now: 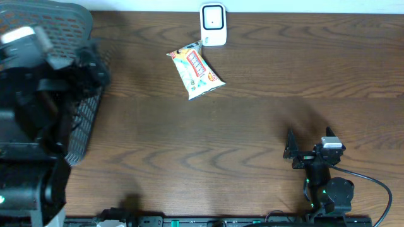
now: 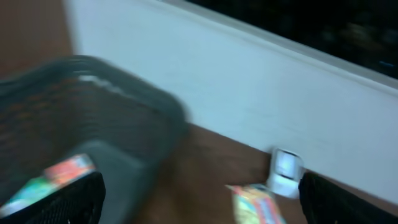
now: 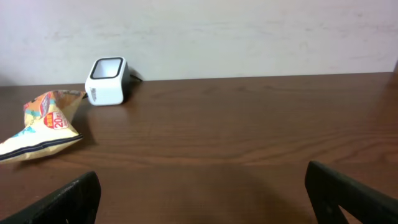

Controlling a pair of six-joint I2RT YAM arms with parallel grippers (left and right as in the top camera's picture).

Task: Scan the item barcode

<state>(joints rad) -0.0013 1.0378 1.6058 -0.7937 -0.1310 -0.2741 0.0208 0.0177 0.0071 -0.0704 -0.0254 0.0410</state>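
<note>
The snack packet [image 1: 195,69] lay flat on the wooden table [image 1: 252,126], towards its far edge, just in front of the white barcode scanner [image 1: 213,24] and slightly to that scanner's left, close to it but not touching. The right gripper [image 3: 205,199] sat low near the table's near edge on the right, its jaws spread wide with nothing between them. From its wrist camera the packet showed far off to the left and ahead, well apart from the fingers [image 3: 74,196], with the scanner standing just beyond and to the right of the packet. The left gripper [image 2: 199,205] hung above the dark mesh basket [image 1: 69,38] at the table's left end, its jaws also wide apart and empty. Its wrist picture was blurred, yet it showed the packet and scanner ahead and to the right, away from the fingers, and a colourful packet [image 2: 56,177] lying inside the basket just beside the left finger. Neither gripper touched the snack packet on the table.
</note>
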